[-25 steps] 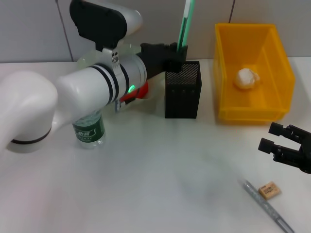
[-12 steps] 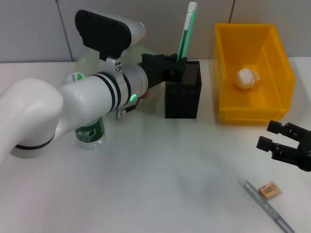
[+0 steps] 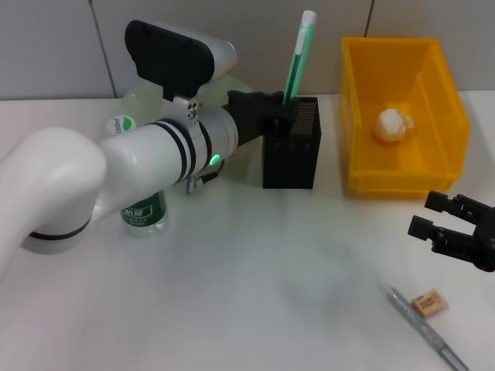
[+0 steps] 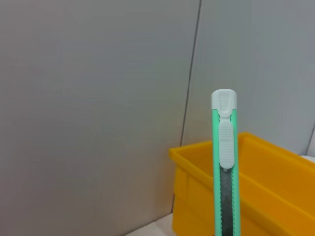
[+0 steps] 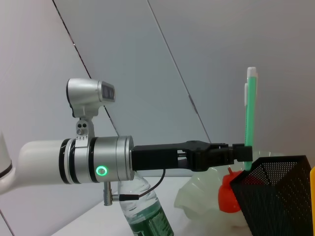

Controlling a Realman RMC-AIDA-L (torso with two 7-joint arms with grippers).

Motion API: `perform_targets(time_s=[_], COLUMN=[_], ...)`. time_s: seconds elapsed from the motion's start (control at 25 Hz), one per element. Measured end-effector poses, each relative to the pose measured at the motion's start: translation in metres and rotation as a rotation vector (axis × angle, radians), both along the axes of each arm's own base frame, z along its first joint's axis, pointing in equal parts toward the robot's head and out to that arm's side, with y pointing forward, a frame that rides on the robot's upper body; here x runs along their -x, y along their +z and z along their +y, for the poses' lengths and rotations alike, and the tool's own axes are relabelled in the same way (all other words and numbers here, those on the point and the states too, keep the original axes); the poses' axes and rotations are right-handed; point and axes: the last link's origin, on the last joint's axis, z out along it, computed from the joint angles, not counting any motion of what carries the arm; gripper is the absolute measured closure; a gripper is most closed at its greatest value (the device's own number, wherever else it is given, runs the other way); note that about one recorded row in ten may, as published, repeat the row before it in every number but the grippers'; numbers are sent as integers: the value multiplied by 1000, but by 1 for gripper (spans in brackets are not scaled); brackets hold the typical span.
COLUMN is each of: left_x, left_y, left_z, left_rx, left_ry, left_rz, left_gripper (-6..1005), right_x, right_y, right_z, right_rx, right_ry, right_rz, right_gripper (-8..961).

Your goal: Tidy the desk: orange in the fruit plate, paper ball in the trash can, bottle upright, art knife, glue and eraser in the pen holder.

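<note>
Slim mint-green art knife [image 3: 297,56], stick-shaped with a whitish end up top and a dark toothed slot along its body [image 4: 224,162], standing nearly upright with its lower end at the open mouth of the black square metal mesh pen holder [image 3: 291,144]. Pinched low on its body by the black left gripper [image 3: 278,104], reaching in from the robot's left on a white arm with a lit green ring. Inside of the mesh cup not visible.

Large bright yellow rectangular plastic trash can [image 3: 441,97] just beside the holder, holding the small crumpled white paper ball [image 3: 392,124] on its floor. Wide translucent pale-green fruit plate [image 5: 203,197] behind the arm, with the red-orange orange [image 5: 229,194] in it. Small clear bottle [image 3: 141,207] with green label upright under the arm.

Right gripper [image 3: 430,216] hovering low over the white table [image 3: 255,294], fingers spread, holding nothing. Tiny tan-orange eraser [image 3: 428,303] lying near it, beside a slim clear pen-like stick [image 3: 425,331].
</note>
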Motion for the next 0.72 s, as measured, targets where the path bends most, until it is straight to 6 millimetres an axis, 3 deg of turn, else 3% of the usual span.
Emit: perform_targets(time_s=[0.72], left_x=[0], left_y=[-3], left_z=[-2], left_rx=[1], left_ry=[-9], left_rz=[14], left_gripper=[808], right_x=[0], right_y=[-1], right_z=[0], right_rx=[-1], right_ry=[0], right_rz=[-1], right_gripper=[117])
